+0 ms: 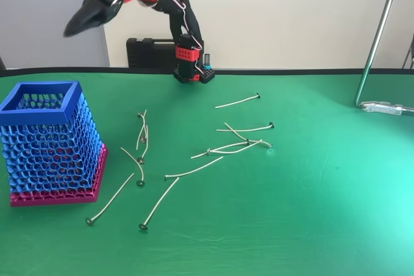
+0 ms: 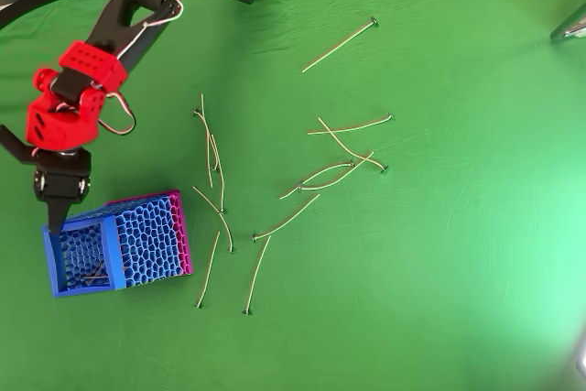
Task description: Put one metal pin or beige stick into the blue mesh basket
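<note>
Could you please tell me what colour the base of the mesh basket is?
Magenta-pink, beneath blue mesh walls; the blue mesh basket shows it best in the fixed view.

Fixed view: mesh basket (image 1: 50, 143) at table's (image 1: 323, 224) left; loose sticks (image 1: 194, 171) scattered to its right, mid-table; arm base (image 1: 192, 63) behind them at far edge; gripper (image 1: 90, 14) raised above basket. Overhead view: stick (image 2: 92, 275) inside basket (image 2: 114, 244).

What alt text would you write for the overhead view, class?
A red and black robot arm's end effector hangs over the rim of a tall blue honeycomb-mesh basket at lower left. About a dozen thin beige sticks lie scattered on the green cloth table.
</note>
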### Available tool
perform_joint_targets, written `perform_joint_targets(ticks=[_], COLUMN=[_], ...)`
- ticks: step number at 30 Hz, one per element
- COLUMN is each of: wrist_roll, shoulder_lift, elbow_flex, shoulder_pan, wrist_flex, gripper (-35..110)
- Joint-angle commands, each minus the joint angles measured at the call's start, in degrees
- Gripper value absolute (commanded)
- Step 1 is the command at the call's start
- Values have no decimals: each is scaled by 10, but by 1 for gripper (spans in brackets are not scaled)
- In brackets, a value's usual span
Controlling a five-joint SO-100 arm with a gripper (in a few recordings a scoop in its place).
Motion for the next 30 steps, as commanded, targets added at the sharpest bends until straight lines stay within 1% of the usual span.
perform_joint_targets(ticks=[1, 5, 13, 21, 30], wrist_roll=[24, 55, 97, 138, 191], shoulder_lift=[92, 189, 390, 599, 831], elbow_flex=[24, 96, 303, 553, 824], shoulder_pan=[-18, -47, -109, -165, -200], wrist_flex=[45, 99, 127, 129, 109], gripper=[1, 1, 0, 0, 0])
